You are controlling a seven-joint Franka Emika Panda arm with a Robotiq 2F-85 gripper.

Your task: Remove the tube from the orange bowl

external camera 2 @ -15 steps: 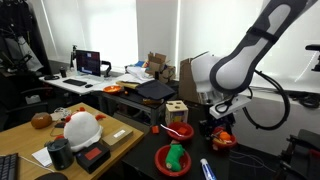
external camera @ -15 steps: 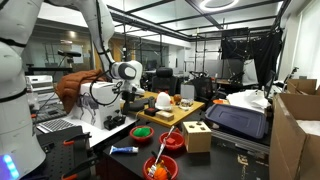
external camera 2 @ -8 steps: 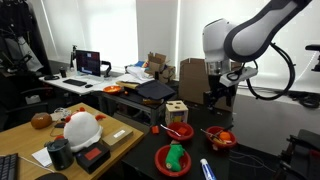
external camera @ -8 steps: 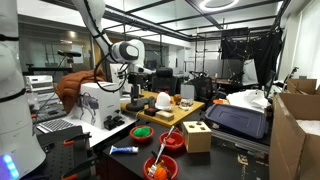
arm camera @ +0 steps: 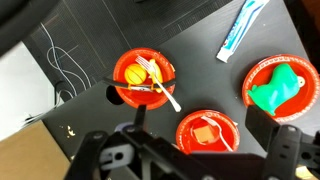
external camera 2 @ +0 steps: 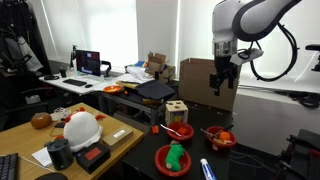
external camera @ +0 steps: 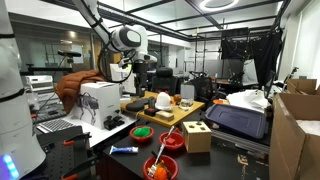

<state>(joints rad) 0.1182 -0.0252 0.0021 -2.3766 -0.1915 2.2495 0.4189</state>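
Observation:
The dark blue tube [arm camera: 243, 28] with a whitish end lies flat on the black table, outside every bowl. It also shows in both exterior views [external camera: 124, 150] [external camera 2: 207, 169]. The orange bowl [arm camera: 128, 68] holds yellow pieces and white utensils. It shows in both exterior views [external camera: 160, 167] [external camera 2: 220, 138]. My gripper [arm camera: 205, 152] is open and empty, high above the table, looking down on the bowls. It also shows in both exterior views [external camera: 135, 75] [external camera 2: 222, 82].
A red bowl with a green thing [arm camera: 283, 88] [external camera: 142, 131] lies nearest the tube. Another red bowl with an orange cube [arm camera: 210, 133] sits under the gripper. A wooden block box [external camera: 197, 135] [external camera 2: 176, 110] and a white helmet-like object [external camera 2: 82, 128] stand nearby.
The arm has risen well above the table, with the gripper empty. The tube and bowls have not moved.

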